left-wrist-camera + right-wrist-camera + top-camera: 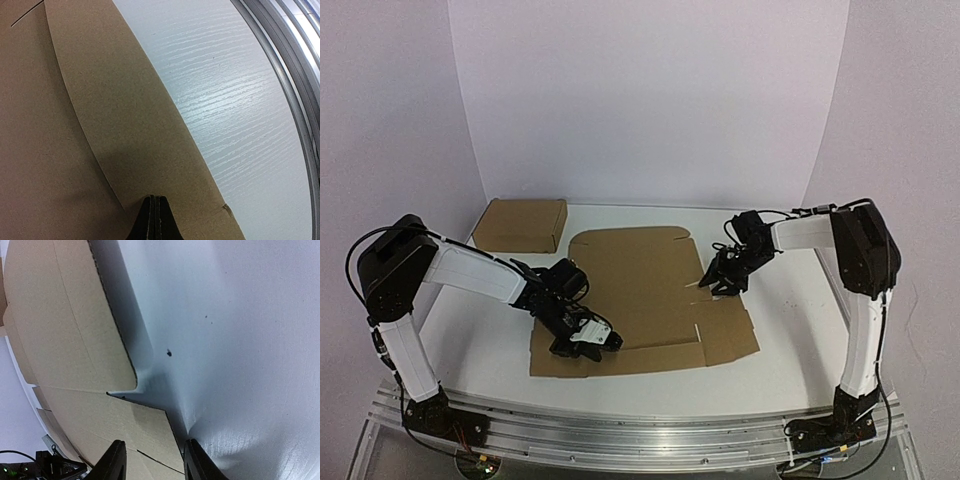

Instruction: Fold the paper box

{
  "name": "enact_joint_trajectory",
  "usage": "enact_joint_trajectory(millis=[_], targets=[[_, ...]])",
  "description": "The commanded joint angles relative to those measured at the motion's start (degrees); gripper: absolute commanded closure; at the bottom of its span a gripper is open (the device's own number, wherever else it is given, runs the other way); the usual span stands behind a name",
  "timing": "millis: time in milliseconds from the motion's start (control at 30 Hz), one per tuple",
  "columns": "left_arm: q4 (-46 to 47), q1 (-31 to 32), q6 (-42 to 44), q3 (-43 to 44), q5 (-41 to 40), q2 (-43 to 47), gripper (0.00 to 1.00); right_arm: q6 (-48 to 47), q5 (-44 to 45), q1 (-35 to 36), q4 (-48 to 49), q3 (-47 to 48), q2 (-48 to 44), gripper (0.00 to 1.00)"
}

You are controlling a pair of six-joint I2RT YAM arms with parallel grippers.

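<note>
Flat, unfolded paper box [640, 290] on the table [790, 330]. Pressed near its front-left corner by the clenched, empty left gripper [603, 340], probably against sliding. Straddled at the right flap's edge by the parted right gripper [720, 286], seemingly ready to lift.

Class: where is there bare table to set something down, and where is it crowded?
Free: table right of the paper box, up to the right arm; also the near strip before the rail. Crowded: far-left corner, beside the closed box.
</note>
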State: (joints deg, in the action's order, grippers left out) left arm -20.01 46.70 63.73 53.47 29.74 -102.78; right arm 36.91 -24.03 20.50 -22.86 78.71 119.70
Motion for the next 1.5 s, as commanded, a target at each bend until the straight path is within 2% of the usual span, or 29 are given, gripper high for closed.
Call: enact_joint_trajectory(millis=[0, 200, 733, 833, 1033, 1167, 1267, 1467], targets=[[-1.24, 0.24, 1.39, -2.05, -6.18, -2.21, 1.00, 4.23, -2.16, 3.11, 2.92, -0.91, -5.02, 0.68], [-1.08, 0.23, 1.52, -2.06, -6.11, -2.24, 1.00, 4.53, 1.65, 5.37, 3.56, -0.27, -6.91, 0.77], [-0.67, 0.24, 1.76, -1.90, -6.45, -2.33, 1.00, 5.75, 1.87, 8.13, 5.69, 3.86, 2.61, 0.80], [-0.83, 0.24, 2.07, -1.97, -6.41, -2.33, 1.00, 6.11, 0.86, 9.13, 7.72, 4.25, 3.48, 0.76], [-0.95, 0.24, 2.74, -2.30, -6.37, -2.68, 1.00, 5.83, 0.30, 11.01, 11.45, 5.26, 4.20, 0.54], [-1.05, 0.24, 2.72, -2.44, -6.45, -2.60, 1.00, 6.41, 1.23, 11.05, 12.22, 5.87, 5.42, 0.51], [-1.14, 0.24, 2.78, -2.54, -6.45, -2.48, 1.00, 8.04, 2.87, 10.94, 12.32, 5.91, 6.68, 0.57], [-1.57, 0.21, 3.25, -2.67, -6.29, -1.82, 1.00, 14.42, 9.72, 10.65, 12.23, 3.62, 8.69, 0.86]])
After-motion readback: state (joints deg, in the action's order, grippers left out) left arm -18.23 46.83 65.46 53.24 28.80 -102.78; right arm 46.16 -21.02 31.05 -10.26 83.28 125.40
